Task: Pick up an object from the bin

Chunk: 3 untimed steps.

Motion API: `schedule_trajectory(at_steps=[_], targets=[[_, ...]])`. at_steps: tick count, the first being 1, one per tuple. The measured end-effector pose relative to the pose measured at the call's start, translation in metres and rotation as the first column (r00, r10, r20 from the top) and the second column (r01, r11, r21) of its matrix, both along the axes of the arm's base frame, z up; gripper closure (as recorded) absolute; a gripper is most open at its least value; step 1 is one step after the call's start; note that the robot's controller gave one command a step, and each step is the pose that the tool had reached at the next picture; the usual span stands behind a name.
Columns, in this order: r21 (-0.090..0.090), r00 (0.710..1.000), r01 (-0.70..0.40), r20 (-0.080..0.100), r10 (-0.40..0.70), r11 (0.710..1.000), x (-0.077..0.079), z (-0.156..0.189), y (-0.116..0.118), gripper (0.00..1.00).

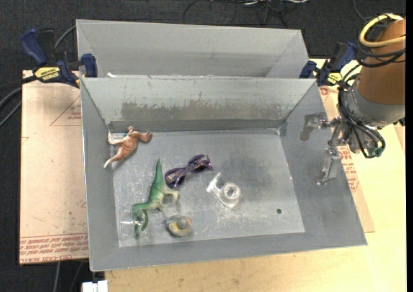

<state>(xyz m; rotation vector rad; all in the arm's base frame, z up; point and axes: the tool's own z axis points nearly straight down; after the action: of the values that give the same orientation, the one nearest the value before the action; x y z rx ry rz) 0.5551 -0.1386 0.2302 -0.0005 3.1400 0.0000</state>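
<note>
The clear plastic ring is lying nearest me on the bin floor, so I am judging it the likeliest pick. Purple sunglasses are resting just left of the ring, a green dinosaur farther left, and a tan dinosaur beyond. My fingers are hanging spread and gripping nothing, well right of the ring, over the bin's sloping wall, leaving the toys unobstructed.

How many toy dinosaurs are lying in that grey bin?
2. A tan dinosaur lies in the far-left corner of the bin; a green dinosaur lies nearer the front left, beside purple sunglasses. None seems hidden.
</note>
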Motion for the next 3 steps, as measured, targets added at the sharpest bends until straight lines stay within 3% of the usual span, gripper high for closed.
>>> schedule_trajectory(at_steps=[1,2,3], targets=[[0.002,0.999,-0.048,0.001,0.048,0.999,0.082,-0.039,0.064,0.00],[0.001,1.000,-0.008,0.002,0.008,1.000,0.079,-0.080,0.061,1.00],[0.000,1.000,-0.008,0.002,0.008,1.000,0.079,-0.080,0.061,1.00]])
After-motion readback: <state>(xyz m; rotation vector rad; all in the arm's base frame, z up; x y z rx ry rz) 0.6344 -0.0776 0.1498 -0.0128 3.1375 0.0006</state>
